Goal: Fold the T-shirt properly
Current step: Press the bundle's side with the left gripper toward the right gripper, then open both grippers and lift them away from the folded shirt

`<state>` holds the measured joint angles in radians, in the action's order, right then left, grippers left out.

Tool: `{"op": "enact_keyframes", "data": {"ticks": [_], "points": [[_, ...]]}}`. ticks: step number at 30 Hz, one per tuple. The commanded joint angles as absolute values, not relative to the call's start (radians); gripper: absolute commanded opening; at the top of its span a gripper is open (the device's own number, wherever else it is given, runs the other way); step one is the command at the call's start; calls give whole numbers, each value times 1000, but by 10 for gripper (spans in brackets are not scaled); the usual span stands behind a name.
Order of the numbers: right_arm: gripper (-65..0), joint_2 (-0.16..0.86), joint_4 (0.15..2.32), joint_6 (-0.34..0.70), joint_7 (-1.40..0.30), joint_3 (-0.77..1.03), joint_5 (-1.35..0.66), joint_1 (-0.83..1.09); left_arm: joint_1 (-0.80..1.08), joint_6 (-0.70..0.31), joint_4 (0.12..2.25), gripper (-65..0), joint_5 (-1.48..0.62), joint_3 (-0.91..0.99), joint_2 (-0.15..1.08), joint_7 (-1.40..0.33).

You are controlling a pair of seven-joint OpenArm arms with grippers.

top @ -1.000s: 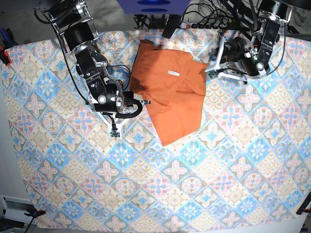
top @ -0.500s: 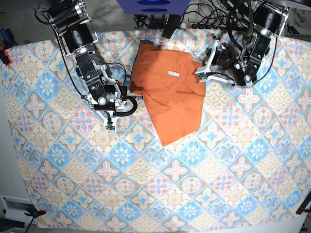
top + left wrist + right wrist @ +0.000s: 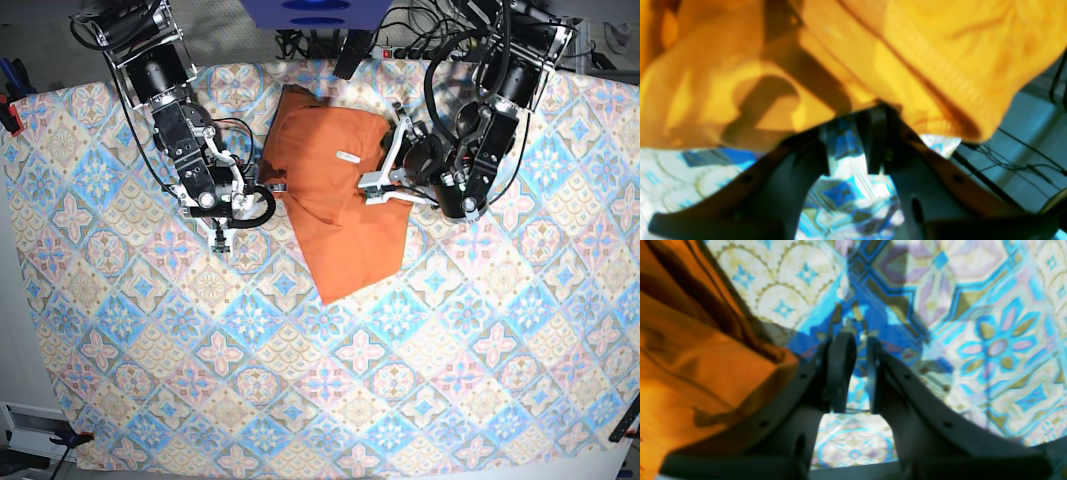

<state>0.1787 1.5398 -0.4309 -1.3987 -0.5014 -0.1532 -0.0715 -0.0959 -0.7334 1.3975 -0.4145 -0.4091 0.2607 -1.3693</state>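
Between both pincers: T-shirt (image 3: 340, 200).

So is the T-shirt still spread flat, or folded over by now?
Partly folded: the T-shirt lies bunched in overlapping layers on the tablecloth, its outline uneven, not a neat rectangle.

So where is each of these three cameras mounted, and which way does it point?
Base: high above, looking straight down on the tablecloth, the T-shirt and both arms.
Left wrist: on the left arm, looking along the left gripper at an orange fold lying over its fingers.
Right wrist: on the right arm, looking past the right gripper at bare tablecloth, shirt edge to its left.
Shared: all three views show the orange shirt and the patterned cloth.
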Motion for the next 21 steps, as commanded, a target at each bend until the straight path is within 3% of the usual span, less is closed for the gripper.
{"op": "enact_keyframes", "data": {"ticks": [1,6,11,14,17,21], "points": [[-553,185,1558,-432,-1396,-498,-148,-81,-147,-698,1360,-489,-346,-395,239,-1273],[-553,185,1560,-432,-1396,-498,-148,-51,-248,-698,1136,-488,-344,-317,196,-1257],[-553,185,1572,-430,-1396,-503,-150,-18,-300,-698,1058,-487,-344,-309,166,-1196],[-553,185,1618,-429,-1396,-509,-153,-8,-326,-698,1024,-449,-346,-306,140,-1188],[-553,182,1673,-381,-1396,-509,-153,5,-348,-698,1012,-408,-348,-305,116,-1187],[-553,180,1804,-300,-1396,-499,-153,25,-361,-698,1012,-401,-351,-289,82,-1188]]}}
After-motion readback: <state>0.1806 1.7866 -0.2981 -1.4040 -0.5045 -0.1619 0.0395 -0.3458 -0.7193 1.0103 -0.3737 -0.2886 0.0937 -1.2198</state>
